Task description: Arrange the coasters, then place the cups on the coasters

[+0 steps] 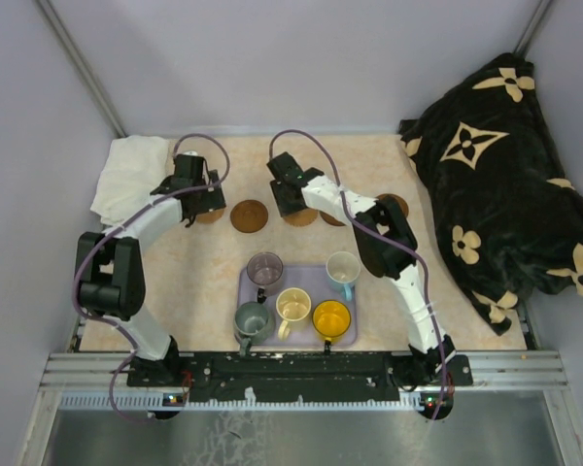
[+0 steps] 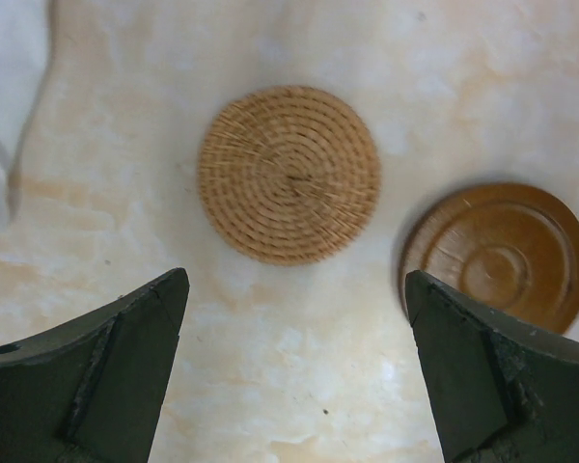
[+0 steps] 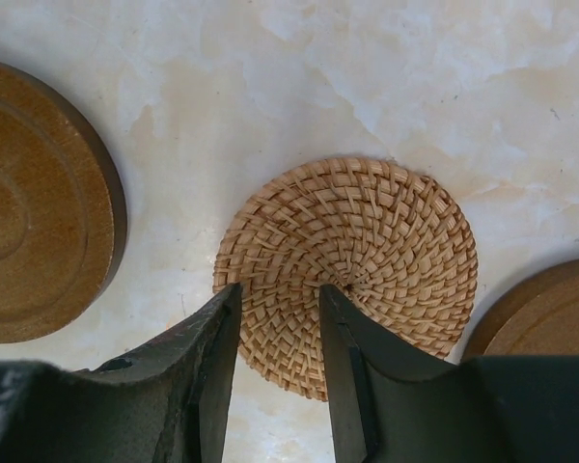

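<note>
**Q:** Why is your right hand so low?

**A:** My right gripper (image 3: 280, 294) sits over the near rim of a woven coaster (image 3: 347, 270), jaws narrowed. I can't tell if they pinch it. I judge I'm lining it up beside the brown coaster (image 3: 34, 203) at frame left.

**Q:** And the left?

**A:** My left gripper (image 2: 296, 289) hangs spread wide and empty above a second woven coaster (image 2: 289, 174). The cups (image 1: 293, 306) sit on the tray (image 1: 309, 280), lower centre.

**Q:** The room?

**A:** Marbled cream table (image 1: 194, 282), grey walls (image 1: 272, 58), black blanket (image 1: 486, 184) at right.

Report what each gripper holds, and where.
Left gripper: nothing, jaws open. Right gripper: jaws straddle the near rim of the woven coaster; grip cannot be told.
</note>
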You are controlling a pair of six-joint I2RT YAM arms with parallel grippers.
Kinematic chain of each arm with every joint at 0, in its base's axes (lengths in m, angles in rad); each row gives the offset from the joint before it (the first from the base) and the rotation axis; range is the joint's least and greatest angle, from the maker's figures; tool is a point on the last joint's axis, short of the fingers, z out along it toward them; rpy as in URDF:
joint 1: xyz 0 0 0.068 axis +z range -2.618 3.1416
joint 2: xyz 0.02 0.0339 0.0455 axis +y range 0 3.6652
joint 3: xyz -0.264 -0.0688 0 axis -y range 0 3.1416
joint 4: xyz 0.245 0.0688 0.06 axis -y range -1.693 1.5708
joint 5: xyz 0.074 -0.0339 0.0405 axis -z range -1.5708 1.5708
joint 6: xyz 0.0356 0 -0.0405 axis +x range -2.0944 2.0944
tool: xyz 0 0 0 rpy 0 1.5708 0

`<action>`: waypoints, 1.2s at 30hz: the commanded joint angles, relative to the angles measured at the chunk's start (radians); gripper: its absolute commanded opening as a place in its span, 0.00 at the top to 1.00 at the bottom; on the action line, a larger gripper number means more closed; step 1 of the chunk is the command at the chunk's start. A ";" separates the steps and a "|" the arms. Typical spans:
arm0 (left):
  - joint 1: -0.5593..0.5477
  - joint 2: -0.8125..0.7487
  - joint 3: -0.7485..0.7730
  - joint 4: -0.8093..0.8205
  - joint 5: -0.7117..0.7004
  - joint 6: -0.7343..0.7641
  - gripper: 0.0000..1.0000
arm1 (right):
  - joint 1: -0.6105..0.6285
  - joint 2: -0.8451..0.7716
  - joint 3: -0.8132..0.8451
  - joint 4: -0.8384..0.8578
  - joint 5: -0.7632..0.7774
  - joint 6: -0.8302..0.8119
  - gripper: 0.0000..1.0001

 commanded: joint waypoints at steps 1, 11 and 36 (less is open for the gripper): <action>-0.074 -0.057 -0.026 0.053 0.036 0.027 0.01 | 0.015 -0.079 0.037 0.030 -0.013 -0.019 0.60; -0.148 -0.042 -0.059 0.023 -0.012 0.019 0.01 | 0.021 -0.085 0.066 0.025 -0.021 -0.025 0.46; -0.306 -0.041 -0.095 -0.098 -0.033 0.004 0.01 | -0.139 -0.528 -0.439 0.110 0.249 0.069 0.27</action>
